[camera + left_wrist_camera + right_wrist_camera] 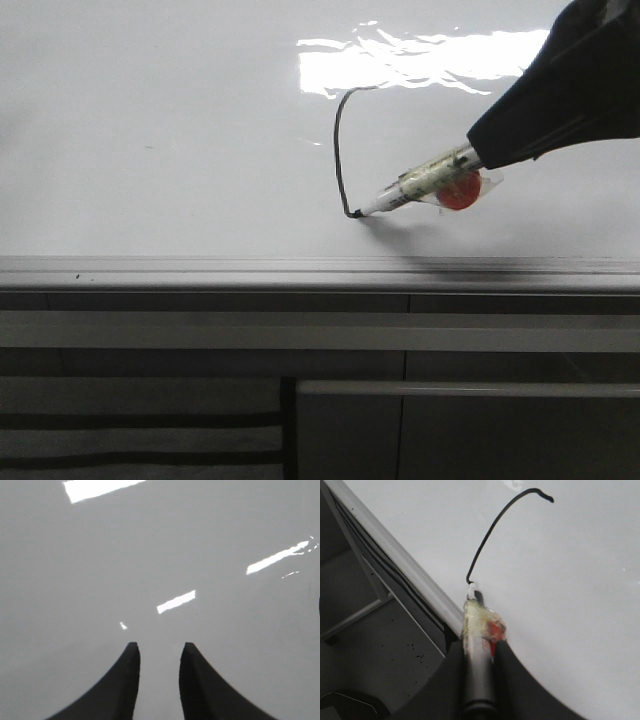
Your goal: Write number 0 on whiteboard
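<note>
You are looking at the number 0 (338,150) half drawn: only its left side exists, a thin black curve on the whiteboard (150,150). Its long axis runs from the far side of the board toward the near edge rail (200,270). The upper end hooks over to the right just under the bright glare patch (420,55); the lower end stops a little short of the near rail, right of the board's middle.

Your right gripper (480,655) is clenched on a marker (420,182), its two dark fingers pressed to either side of the barrel. The marker slants down and to the left, its tip touching the board exactly at the lower end of the curve. So the stroke lies ahead of the gripper, starting at the tip and arcing away from it toward the far side. A red patch (460,192) sits on the taped part of the barrel, just beside the fingers.

Your left gripper (159,652) hovers over bare board, fingers apart with nothing between them; only a sliver of the stroke shows at the right edge of its view.
</note>
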You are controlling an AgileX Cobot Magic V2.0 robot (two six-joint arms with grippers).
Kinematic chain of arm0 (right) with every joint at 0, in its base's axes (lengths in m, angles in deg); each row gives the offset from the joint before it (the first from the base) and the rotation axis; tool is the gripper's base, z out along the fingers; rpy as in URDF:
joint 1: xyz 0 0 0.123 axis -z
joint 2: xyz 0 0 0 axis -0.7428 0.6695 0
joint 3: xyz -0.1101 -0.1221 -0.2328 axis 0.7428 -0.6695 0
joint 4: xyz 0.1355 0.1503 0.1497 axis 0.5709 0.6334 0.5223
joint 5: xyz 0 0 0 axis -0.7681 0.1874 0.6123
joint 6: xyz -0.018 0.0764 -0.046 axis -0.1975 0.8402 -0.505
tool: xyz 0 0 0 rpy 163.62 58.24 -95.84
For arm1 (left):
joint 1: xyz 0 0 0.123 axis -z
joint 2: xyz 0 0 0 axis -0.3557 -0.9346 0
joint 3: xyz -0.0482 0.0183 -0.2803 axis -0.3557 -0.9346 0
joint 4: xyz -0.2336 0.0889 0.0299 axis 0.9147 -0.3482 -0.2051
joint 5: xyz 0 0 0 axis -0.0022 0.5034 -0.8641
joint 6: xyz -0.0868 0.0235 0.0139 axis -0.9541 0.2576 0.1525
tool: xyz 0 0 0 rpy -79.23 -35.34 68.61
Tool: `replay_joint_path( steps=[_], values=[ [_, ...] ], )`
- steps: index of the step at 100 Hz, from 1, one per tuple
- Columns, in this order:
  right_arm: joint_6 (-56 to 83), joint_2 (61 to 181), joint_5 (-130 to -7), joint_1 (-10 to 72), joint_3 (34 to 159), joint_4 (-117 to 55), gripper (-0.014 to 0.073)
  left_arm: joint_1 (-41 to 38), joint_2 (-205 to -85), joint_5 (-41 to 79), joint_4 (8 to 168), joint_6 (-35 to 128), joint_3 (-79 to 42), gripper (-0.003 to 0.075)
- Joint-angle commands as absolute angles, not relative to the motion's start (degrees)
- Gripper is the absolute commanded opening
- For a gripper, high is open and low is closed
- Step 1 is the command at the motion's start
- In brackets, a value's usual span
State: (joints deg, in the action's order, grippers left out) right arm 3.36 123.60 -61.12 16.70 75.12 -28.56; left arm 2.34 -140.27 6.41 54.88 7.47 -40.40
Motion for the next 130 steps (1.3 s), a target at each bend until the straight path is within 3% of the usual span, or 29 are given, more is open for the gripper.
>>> replay_joint_path(
  steps=[1, 130],
  values=[
    [3.19, 122.87, -66.93, 18.52, 76.74, -31.75, -0.0068, 2.11, -139.49, 2.3, 55.4, 6.79, -38.87, 0.0168],
    [2.91, 122.67, -67.77, 19.94, 84.69, -34.86, -0.0069, 2.11, -139.49, 2.3, 55.4, 6.79, -38.87, 0.0168]
  ],
)
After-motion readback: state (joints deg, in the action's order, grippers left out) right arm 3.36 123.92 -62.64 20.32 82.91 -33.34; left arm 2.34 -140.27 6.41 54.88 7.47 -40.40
